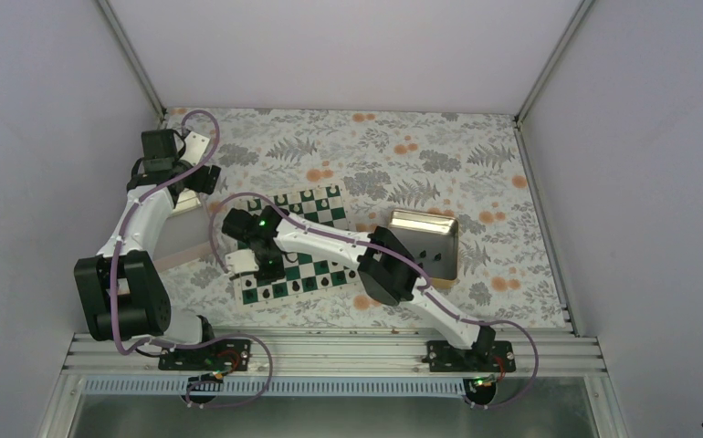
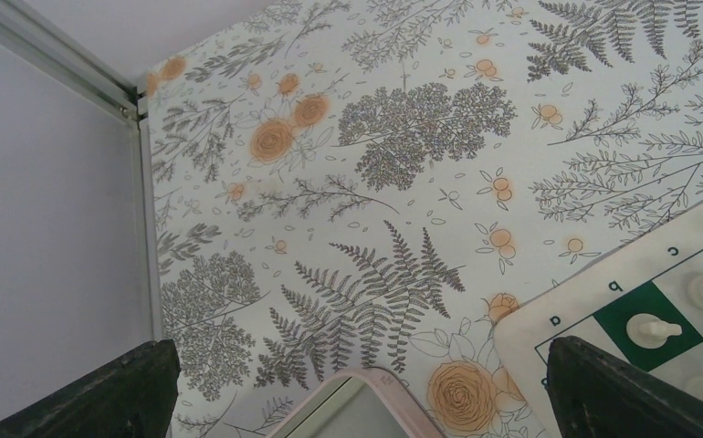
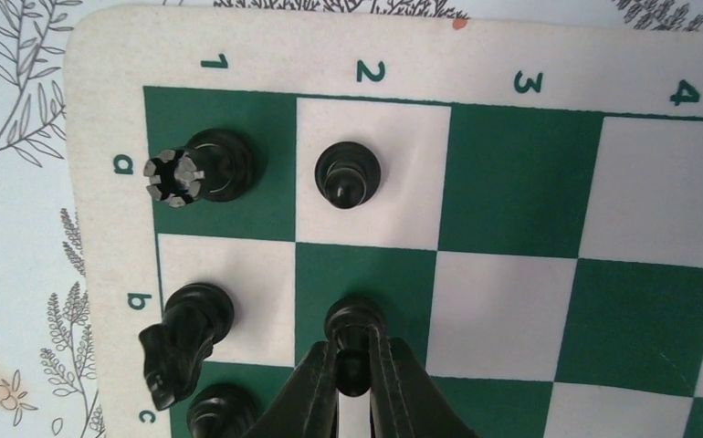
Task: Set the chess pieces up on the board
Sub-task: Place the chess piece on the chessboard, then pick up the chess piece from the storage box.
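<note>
The green and white board (image 1: 304, 245) lies mid-table, and shows close up in the right wrist view (image 3: 512, 182). My right gripper (image 3: 354, 351) is opening at a black pawn (image 3: 355, 319) standing on the green square b2. A black rook (image 3: 204, 164) stands on a1, a black pawn (image 3: 348, 171) on a2, a black knight (image 3: 183, 338) on b1, another black piece (image 3: 220, 411) on c1. My left gripper (image 2: 357, 392) is open and empty, high above the table's far left. White pieces (image 2: 651, 328) stand on the board's corner (image 2: 549, 328) there.
A gold square tray (image 1: 425, 243) stands right of the board. A pinkish-rimmed tray (image 2: 348, 406) lies under the left gripper, by the left wall (image 2: 47, 228). Floral cloth (image 1: 403, 155) covers the table.
</note>
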Controlling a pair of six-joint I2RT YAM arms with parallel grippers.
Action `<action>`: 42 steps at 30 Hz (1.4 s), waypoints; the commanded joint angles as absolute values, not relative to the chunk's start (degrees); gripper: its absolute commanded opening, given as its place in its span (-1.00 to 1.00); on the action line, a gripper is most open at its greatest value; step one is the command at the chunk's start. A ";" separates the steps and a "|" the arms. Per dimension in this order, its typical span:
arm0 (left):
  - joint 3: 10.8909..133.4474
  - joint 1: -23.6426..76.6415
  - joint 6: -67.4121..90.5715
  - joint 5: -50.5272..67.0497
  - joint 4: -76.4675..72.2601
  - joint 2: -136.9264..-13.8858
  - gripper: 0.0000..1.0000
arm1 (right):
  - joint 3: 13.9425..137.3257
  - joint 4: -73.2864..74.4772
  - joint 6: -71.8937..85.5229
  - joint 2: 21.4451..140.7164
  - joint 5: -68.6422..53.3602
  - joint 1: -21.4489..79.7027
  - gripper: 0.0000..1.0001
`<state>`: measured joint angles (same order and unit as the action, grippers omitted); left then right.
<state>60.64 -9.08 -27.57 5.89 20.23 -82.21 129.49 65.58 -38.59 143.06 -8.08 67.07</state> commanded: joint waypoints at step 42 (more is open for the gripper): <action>61.77 -8.70 -27.33 5.43 19.69 -81.83 1.00 | 89.51 65.60 -33.63 102.64 -6.22 33.37 -0.48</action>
<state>60.64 -9.08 -27.59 5.96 20.25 -82.13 98.91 64.69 -35.51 109.71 -10.59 41.30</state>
